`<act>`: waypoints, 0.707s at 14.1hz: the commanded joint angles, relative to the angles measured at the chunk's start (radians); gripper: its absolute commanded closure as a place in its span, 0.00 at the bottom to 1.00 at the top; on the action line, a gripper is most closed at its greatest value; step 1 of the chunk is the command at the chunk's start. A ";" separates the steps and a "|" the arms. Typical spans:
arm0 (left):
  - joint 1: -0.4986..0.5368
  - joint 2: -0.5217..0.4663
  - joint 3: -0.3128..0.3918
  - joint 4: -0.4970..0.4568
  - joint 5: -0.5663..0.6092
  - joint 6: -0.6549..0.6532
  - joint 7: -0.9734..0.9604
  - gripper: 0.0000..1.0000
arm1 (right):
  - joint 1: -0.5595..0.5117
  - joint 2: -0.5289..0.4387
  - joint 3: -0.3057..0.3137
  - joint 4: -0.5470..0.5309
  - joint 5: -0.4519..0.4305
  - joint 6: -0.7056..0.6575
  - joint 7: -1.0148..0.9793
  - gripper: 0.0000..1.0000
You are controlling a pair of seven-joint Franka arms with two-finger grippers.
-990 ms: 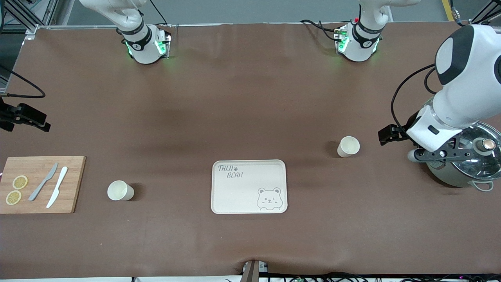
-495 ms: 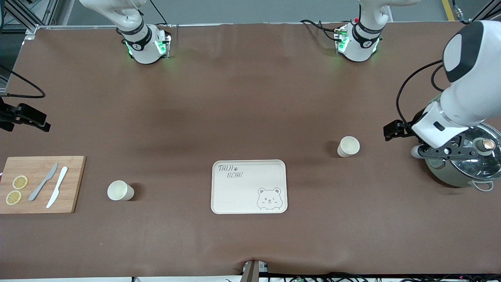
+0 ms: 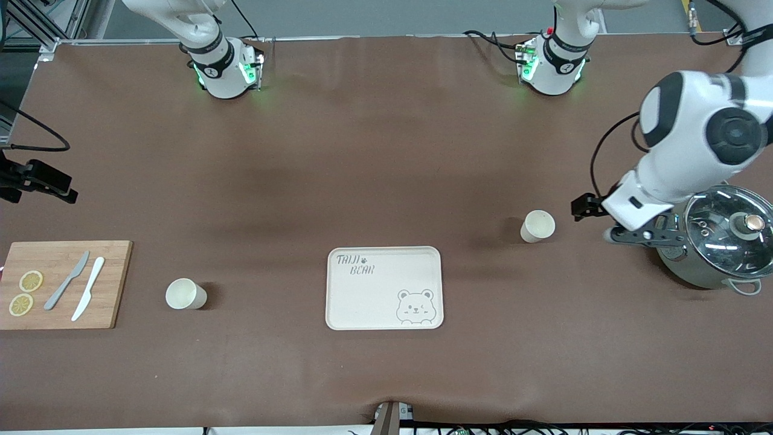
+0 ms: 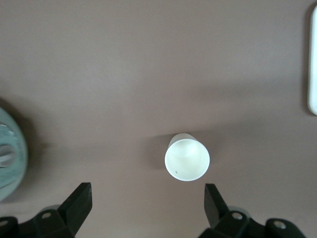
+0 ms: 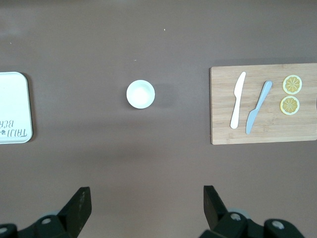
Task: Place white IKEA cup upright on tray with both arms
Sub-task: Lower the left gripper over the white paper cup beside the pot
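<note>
1. Two small white plastic cups stand upright on the brown tabletop (image 3: pixel 386 169), neither yet on the cream rounded-corner tray with the grey bear face (image 3: pixel 384 287). One cup (image 3: pixel 537 226) sits toward the left arm's end, a little farther from the front camera than the tray; the other cup (image 3: pixel 185 294) sits between the tray and the wooden cutting board (image 3: pixel 63 284).

2. The left gripper (image 4: pixel 148 206) hangs over the tabletop between the first cup and the lidded steel pot (image 3: pixel 715 244), its fingers (image 4: pixel 79 203) spread wide and holding nothing. In the left wrist view the cup (image 4: pixel 186 158) lies just ahead of the gap.

3. The right gripper (image 5: pixel 146 208) hangs high over the tabletop, fingers (image 5: pixel 79 206) equally wide and empty, with the other cup (image 5: pixel 140 93) well ahead of it.

4. Judged from this, the step is the approach. It would go best with each gripper centred over its cup, lowered straight until the fingers bracket the wall below the rim, then closed gently so the light cup neither tips nor skids.

5. The left arm should probably steer clear of the pot beside it.

6. The right gripper shows in the front view as the dark hardware at the left edge. Both wrist views cut the grippers off behind the fingertips.
</note>
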 commanded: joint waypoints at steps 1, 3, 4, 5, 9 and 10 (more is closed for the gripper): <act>0.006 -0.072 -0.022 -0.191 -0.013 0.139 0.008 0.00 | -0.007 -0.002 0.001 0.008 -0.007 -0.006 0.005 0.00; 0.008 -0.064 -0.022 -0.242 -0.013 0.201 0.008 0.00 | -0.010 -0.002 0.001 0.008 -0.004 -0.007 0.004 0.00; 0.011 -0.056 -0.022 -0.262 -0.013 0.224 0.007 0.00 | -0.007 -0.002 0.001 0.008 -0.002 -0.007 0.004 0.00; 0.012 -0.043 -0.022 -0.270 -0.013 0.236 0.007 0.00 | -0.001 -0.002 0.001 0.008 -0.002 -0.004 0.009 0.00; 0.023 0.032 -0.022 -0.270 -0.013 0.313 0.008 0.00 | -0.001 -0.002 0.001 0.008 -0.005 -0.006 0.013 0.00; 0.022 0.058 -0.022 -0.268 -0.013 0.347 0.007 0.00 | -0.002 -0.002 0.001 0.008 -0.004 -0.006 0.013 0.00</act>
